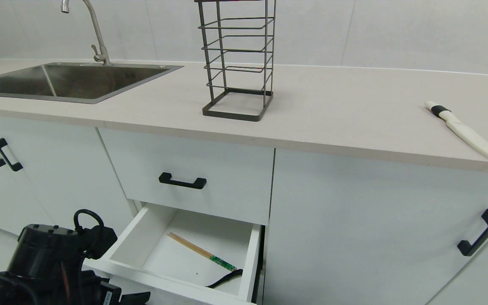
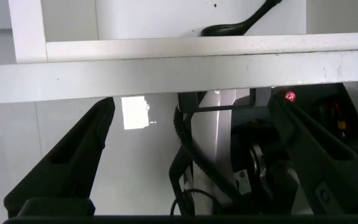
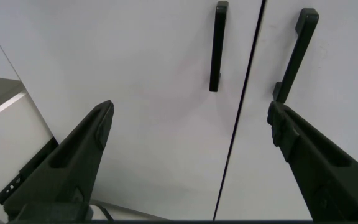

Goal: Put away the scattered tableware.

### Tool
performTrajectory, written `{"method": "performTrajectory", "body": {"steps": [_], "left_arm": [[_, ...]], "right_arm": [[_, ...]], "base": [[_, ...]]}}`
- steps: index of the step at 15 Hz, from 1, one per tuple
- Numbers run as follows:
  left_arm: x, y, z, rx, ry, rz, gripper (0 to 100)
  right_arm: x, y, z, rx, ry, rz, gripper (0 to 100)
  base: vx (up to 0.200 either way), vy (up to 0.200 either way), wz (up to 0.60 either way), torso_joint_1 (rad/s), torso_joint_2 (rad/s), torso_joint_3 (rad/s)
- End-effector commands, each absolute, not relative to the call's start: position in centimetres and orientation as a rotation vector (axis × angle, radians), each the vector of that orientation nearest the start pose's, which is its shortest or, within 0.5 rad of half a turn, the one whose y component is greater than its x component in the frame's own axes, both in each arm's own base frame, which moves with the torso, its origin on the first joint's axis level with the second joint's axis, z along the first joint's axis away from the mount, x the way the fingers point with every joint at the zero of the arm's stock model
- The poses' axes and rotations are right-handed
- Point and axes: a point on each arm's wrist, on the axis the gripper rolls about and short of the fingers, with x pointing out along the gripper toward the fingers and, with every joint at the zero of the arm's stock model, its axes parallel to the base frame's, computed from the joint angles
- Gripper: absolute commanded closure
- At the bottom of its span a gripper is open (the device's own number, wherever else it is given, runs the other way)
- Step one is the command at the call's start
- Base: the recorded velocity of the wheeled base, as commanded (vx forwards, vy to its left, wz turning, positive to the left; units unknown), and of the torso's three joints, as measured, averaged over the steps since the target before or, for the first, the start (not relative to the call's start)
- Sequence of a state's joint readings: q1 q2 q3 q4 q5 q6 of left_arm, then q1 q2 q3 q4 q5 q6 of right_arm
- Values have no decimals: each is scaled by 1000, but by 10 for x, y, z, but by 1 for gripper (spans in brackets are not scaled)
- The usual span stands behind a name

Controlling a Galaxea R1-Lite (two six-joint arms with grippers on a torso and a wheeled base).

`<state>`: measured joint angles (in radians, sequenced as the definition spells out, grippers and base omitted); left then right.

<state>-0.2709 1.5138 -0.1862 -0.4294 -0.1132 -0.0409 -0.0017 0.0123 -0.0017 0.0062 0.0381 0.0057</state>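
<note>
A white knife with a black band on its handle lies on the countertop near its front edge, far right. Below the counter the lower drawer stands pulled out. Inside it lie a pair of wooden chopsticks with green ends and a black utensil. My left arm is low, just left of the drawer's front. My left gripper is open and empty, facing the drawer's front panel. My right gripper is open and empty before white cabinet doors.
A steel sink with a tap is set into the counter's left. A dark wire rack stands mid-counter. A shut drawer with a black handle is above the open one. Two black door handles face the right gripper.
</note>
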Motion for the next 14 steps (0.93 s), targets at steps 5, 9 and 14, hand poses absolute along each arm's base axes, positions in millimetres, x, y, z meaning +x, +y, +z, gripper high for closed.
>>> {"method": "performTrajectory", "body": {"steps": [5, 9, 14], "left_arm": [[178, -52, 57, 29, 844, -346, 0], [193, -55, 50, 21, 786, -345, 0], [205, -58, 48, 17, 727, -349, 0]], "right_arm": [[-22, 1, 76, 6, 19, 35, 0], [-22, 1, 76, 7, 19, 37, 0], [-22, 1, 76, 7, 19, 37, 0]], "base": [[0, 0, 0, 0, 0, 0], [0, 0, 0, 0, 0, 0], [0, 0, 0, 0, 0, 0]]}}
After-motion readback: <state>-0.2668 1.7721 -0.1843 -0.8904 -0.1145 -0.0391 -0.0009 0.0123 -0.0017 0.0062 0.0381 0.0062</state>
